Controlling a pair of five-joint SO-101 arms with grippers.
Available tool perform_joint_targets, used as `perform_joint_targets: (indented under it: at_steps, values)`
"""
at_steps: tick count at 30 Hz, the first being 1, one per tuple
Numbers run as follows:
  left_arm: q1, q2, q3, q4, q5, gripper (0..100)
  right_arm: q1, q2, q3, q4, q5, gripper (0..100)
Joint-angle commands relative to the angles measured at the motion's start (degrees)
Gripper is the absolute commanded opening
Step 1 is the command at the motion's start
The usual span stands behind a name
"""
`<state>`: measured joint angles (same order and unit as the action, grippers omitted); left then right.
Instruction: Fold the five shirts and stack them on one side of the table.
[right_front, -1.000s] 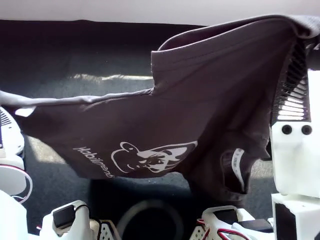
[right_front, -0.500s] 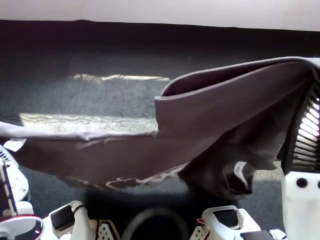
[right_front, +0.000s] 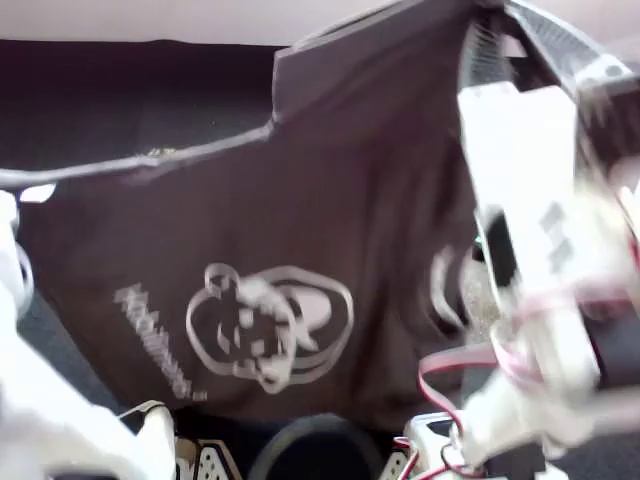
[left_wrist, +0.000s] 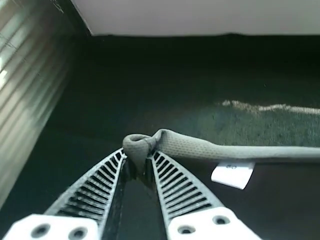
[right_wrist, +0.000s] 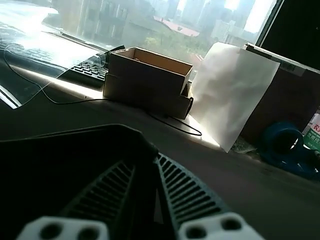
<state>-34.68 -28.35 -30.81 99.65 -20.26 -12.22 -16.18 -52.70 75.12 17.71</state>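
A dark shirt (right_front: 300, 220) with a white printed figure (right_front: 265, 325) hangs spread in the air between both arms, print toward the high camera. My left gripper (left_wrist: 140, 162) is shut on a bunched grey hem (left_wrist: 200, 147) of the shirt, beside a white tag (left_wrist: 232, 175). The left arm (right_front: 15, 270) stands at the left edge of the high view. My right gripper (right_wrist: 152, 165) is shut on dark cloth (right_wrist: 65, 160) and points about level, out over the table. The right arm (right_front: 530, 200) rises on the right, holding the shirt's upper corner high.
The dark table mat (right_front: 120, 100) lies under and behind the shirt, with a white wall (left_wrist: 200, 15) at its far edge. The arm bases (right_front: 150, 440) sit at the front edge. Beyond the table are a cardboard box (right_wrist: 147, 80), a white sheet (right_wrist: 230, 95) and a blue roll (right_wrist: 285, 147).
The right arm has swung a little lower and toward the middle, bringing the shirt from a low sag to a tall hanging spread. The left end has stayed at about the same height.
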Motion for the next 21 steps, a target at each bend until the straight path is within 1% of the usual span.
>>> perform_joint_targets:
  at_steps: [1,7,10,17,21]
  values:
    - [2.4,9.9,-0.8,-2.6,0.4,1,-0.8,5.5,6.3,-6.1,-1.4,0.6]
    - [9.9,22.3,-0.9,-7.7,0.4,1,-1.1,16.0,11.0,-14.4,-1.2,0.6]
    - [12.6,27.6,-0.9,-10.9,0.4,1,-1.1,22.0,10.8,-15.3,-1.3,0.6]
    - [13.4,36.2,-1.3,-20.3,0.4,1,-1.1,30.8,10.7,-16.5,-1.4,0.6]
    - [13.6,39.3,-7.4,-20.9,0.4,1,-0.7,31.9,10.7,-22.4,-1.3,0.6]
